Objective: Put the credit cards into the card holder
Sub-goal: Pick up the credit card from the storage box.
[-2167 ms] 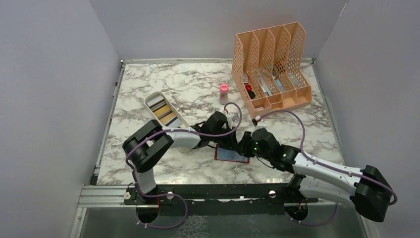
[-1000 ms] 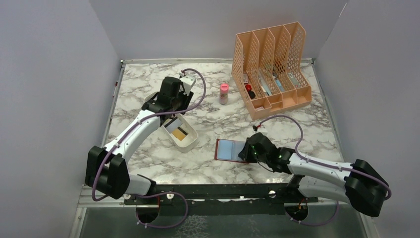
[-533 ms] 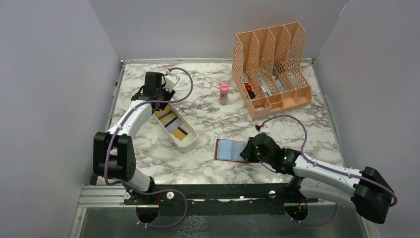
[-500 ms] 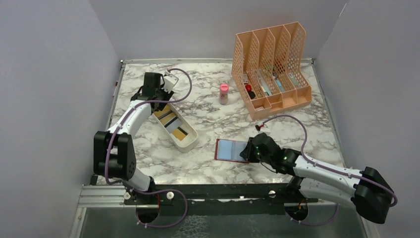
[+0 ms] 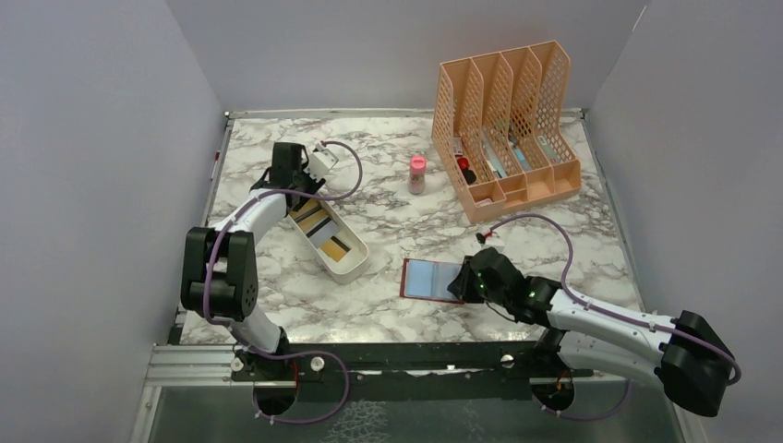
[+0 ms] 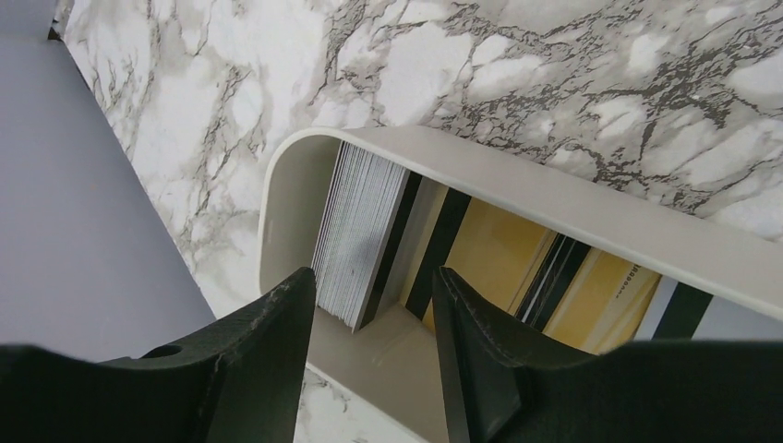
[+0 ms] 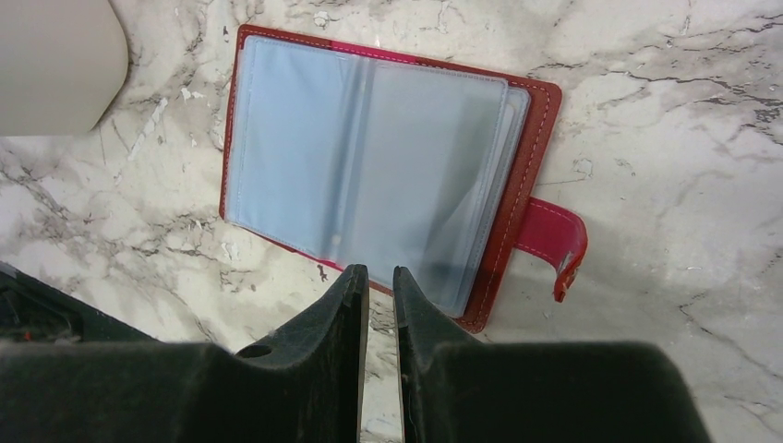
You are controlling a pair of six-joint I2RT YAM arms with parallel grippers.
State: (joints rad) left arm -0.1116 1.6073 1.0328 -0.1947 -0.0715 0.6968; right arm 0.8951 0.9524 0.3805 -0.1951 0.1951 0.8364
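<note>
A red card holder lies open on the marble, its clear sleeves up and its red tab to the right. My right gripper is slightly open, its tips at the holder's near edge with nothing between them; the top view shows it at the holder's right side. My left gripper hangs open over the far end of the white tray. Just beyond its tips a stack of cards stands on edge, with yellow and black cards beside it. From above, that gripper is at the tray's far end.
A peach file organizer with small items stands at the back right. A pink-capped bottle stands left of it. The grey side wall is close to the tray's far end.
My left arm swung away from the card holder to the tray's far end, then settled lower over the card stack. The right gripper has stayed at the holder.
</note>
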